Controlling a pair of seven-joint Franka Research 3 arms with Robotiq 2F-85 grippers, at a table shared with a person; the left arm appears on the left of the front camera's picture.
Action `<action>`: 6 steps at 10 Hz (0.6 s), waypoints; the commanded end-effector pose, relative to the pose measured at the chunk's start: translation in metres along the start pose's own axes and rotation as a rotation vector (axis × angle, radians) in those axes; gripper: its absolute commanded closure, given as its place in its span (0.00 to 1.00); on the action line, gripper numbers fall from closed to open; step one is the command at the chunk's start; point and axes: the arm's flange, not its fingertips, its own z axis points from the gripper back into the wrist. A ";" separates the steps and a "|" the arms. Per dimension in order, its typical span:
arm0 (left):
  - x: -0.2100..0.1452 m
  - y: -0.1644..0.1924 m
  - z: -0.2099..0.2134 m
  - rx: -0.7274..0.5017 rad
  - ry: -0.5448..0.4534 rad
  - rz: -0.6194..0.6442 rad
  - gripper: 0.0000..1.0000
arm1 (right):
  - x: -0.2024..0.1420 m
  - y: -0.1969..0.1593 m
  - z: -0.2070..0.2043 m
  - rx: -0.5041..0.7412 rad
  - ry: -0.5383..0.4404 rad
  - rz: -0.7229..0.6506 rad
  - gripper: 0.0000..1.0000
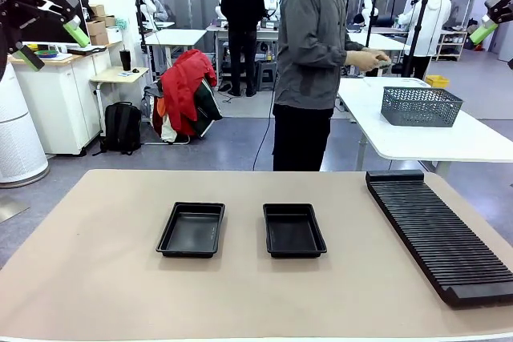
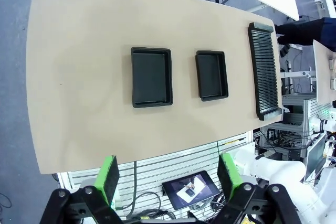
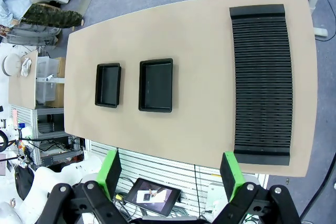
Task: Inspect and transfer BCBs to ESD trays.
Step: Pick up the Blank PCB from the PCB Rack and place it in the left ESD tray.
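Two empty black ESD trays lie side by side in the middle of the tan table, the left tray [image 1: 191, 230] [image 2: 151, 77] [image 3: 108, 85] and the right tray [image 1: 293, 230] [image 2: 212, 75] [image 3: 156, 85]. No BCBs are in view. My left gripper [image 1: 54, 47] [image 2: 169, 177] hangs high above the table's left side, open and empty. My right gripper [image 3: 170, 174] is open and empty too, high over the near edge, and one of its green-padded fingers [image 1: 483, 32] shows at the top right. A person [image 1: 313, 62] stands at the far side, turned away towards another table.
A long black ribbed rack [image 1: 441, 234] [image 2: 264, 72] [image 3: 262, 77] lies along the table's right side. Behind it a white table carries a grey mesh basket [image 1: 421, 106]. A tablet [image 2: 190, 187] sits below the table's near edge.
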 end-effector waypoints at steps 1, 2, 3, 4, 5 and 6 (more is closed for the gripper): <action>0.000 0.000 0.000 0.006 0.000 -0.003 0.00 | 0.000 0.000 0.000 0.000 0.000 -0.001 0.00; 0.000 0.000 0.000 0.006 0.000 -0.003 0.00 | 0.000 0.000 0.000 0.000 0.000 -0.001 0.00; 0.000 0.000 0.000 0.006 0.000 -0.003 0.00 | 0.000 0.000 0.000 0.000 0.000 -0.001 0.00; 0.000 0.000 0.000 0.006 0.000 -0.003 0.00 | 0.000 0.000 0.000 0.000 0.000 -0.001 0.00; 0.000 0.000 0.000 0.006 0.000 -0.003 0.00 | 0.000 0.000 0.000 0.000 0.000 -0.001 0.00; 0.000 0.000 0.000 0.006 0.000 -0.003 0.00 | 0.000 0.000 0.000 0.000 0.000 -0.001 0.00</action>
